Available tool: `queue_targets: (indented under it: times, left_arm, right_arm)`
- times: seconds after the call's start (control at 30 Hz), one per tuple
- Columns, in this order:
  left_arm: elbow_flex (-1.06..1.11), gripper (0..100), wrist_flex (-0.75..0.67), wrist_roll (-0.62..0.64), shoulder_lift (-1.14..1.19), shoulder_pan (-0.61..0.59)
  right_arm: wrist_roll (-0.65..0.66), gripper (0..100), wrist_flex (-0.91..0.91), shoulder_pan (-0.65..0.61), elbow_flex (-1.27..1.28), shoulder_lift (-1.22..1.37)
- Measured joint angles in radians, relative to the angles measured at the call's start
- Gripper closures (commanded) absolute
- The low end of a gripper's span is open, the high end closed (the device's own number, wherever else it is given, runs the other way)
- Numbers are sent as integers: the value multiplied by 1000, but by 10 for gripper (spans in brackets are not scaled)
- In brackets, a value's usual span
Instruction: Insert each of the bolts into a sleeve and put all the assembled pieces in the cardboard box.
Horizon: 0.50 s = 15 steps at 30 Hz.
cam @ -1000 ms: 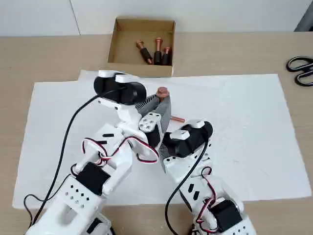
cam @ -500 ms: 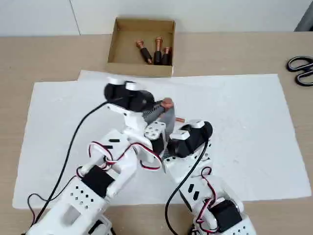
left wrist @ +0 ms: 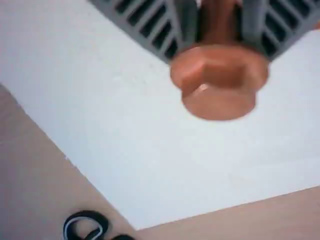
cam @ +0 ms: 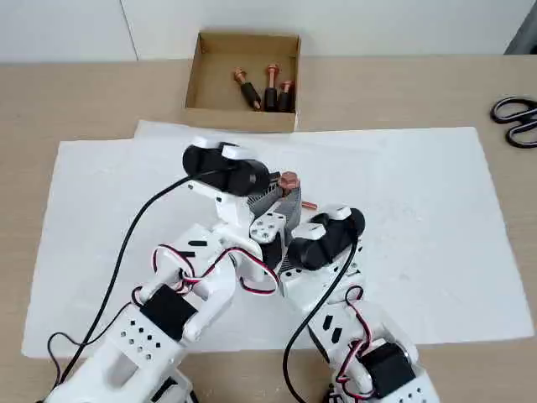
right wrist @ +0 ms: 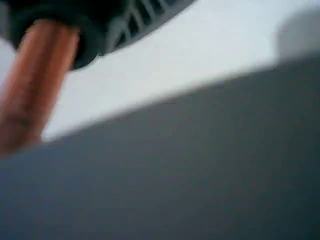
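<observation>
L arm (cam: 220, 245) swung right, L gripper (cam: 282, 197) pinching bolt (left wrist: 218, 80) head-up, beside R arm (cam: 325, 239)

The high view looks steeply down from above the arm bases at the frame's lower edge. It faces across the white sheet (cam: 419, 218) to the cardboard box (cam: 243, 80) at top centre and the scissors (cam: 516, 117) at the right edge. The left wrist view sits very close to a copper bolt (left wrist: 220, 80), with sheet and table beyond. Its dark loops (left wrist: 82, 227) are probably those scissors. The right wrist view is nearer still, against a copper shank (right wrist: 35, 85), sheet behind.
</observation>
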Motion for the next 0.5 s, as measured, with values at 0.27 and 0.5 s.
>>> queue_targets:
  times: [0.27, 0.5]
  left_arm:
    - [-2, 994, 46, -14, -5, 6]
    - [-28, 994, 155, -12, -9, 11]
  right_arm:
    - [0, 995, 0, -2, 0, 2]
    - [-2, 995, 2, -2, 2, 2]
